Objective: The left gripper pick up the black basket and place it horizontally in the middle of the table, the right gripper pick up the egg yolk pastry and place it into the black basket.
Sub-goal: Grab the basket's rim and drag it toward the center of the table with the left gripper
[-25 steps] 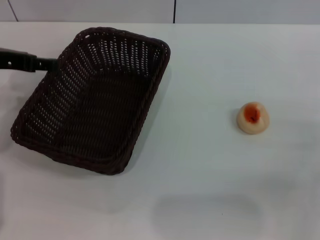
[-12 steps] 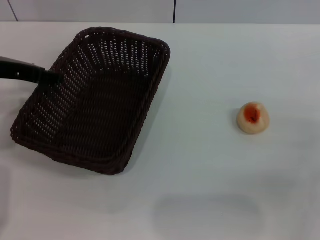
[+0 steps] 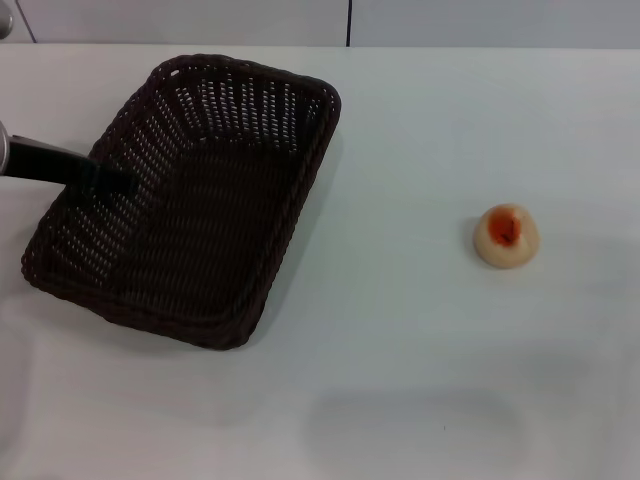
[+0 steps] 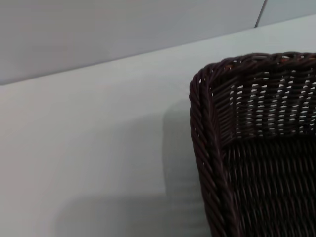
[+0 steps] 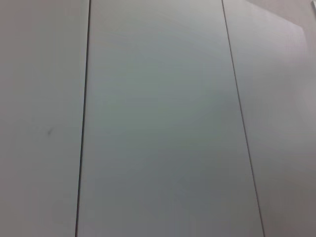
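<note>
Black basket [image 4: 256, 148] corner on white table [image 4: 89, 148]

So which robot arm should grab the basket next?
The left. The left gripper already reaches in over the left rim of the black basket, which sits on the robot's left side of the table. The right gripper isn't in view near anything.

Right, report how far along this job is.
Nothing is finished. The dark woven wicker basket sits angled on the left of the white table, not yet centred. In hand: the left claw reaches over its left rim. Left: moving the basket, then loading the round beige pastry, untouched at right. The right claw is out of view.
</note>
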`<act>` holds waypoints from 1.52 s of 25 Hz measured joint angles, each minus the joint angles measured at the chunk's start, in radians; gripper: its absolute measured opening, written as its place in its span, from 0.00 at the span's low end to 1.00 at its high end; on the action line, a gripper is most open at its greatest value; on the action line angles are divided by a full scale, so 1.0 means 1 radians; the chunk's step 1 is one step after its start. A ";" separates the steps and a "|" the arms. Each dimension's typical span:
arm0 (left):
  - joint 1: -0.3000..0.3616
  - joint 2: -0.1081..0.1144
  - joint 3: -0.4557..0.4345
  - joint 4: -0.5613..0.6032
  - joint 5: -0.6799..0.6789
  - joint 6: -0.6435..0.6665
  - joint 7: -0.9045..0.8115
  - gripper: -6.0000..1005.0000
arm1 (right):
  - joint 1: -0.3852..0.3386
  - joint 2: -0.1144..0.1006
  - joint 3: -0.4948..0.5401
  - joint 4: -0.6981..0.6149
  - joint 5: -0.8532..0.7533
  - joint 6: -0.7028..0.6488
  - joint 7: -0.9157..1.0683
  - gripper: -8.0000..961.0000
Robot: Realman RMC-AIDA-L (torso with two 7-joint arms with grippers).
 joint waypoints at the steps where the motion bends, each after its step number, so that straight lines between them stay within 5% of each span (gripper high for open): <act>1: -0.003 0.000 0.001 0.005 0.000 0.000 0.000 0.77 | 0.000 0.000 0.000 0.000 0.000 0.000 0.000 0.75; 11: -0.007 0.000 0.006 0.016 0.004 0.000 -0.002 0.77 | 0.001 0.000 0.000 0.000 0.000 0.000 0.000 0.75; 22: -0.007 -0.002 0.026 0.018 0.028 0.000 -0.006 0.35 | 0.001 -0.001 0.000 -0.002 0.000 0.000 0.000 0.75; 38: -0.009 0.002 0.006 -0.073 -0.046 -0.002 0.051 0.26 | 0.000 -0.003 0.002 -0.005 0.000 -0.014 0.000 0.75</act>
